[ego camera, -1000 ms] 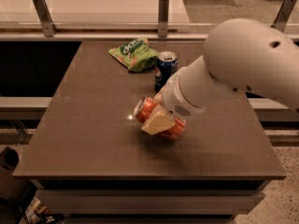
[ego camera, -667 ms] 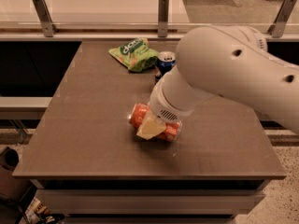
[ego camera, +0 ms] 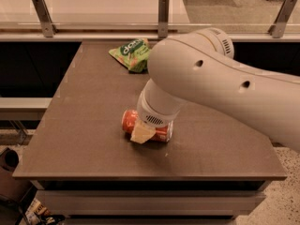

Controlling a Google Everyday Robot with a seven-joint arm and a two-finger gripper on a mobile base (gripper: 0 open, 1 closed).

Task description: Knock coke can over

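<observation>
The coke can (ego camera: 130, 121), orange-red, lies on its side on the dark brown table (ego camera: 79, 135), near the middle front. My gripper (ego camera: 142, 133) is right at the can, over its middle, with a cream-coloured part resting against it. The big white arm (ego camera: 215, 88) reaches in from the right and hides the top of the can's middle.
A green snack bag (ego camera: 130, 53) lies at the back of the table. The blue soda can is hidden behind the arm. A glass rail with metal posts (ego camera: 163, 13) runs behind the table. The table's front edge is close below the can.
The coke can has gone from tilted in the gripper to lying flat on the table. The arm has swung left and now covers the blue can.
</observation>
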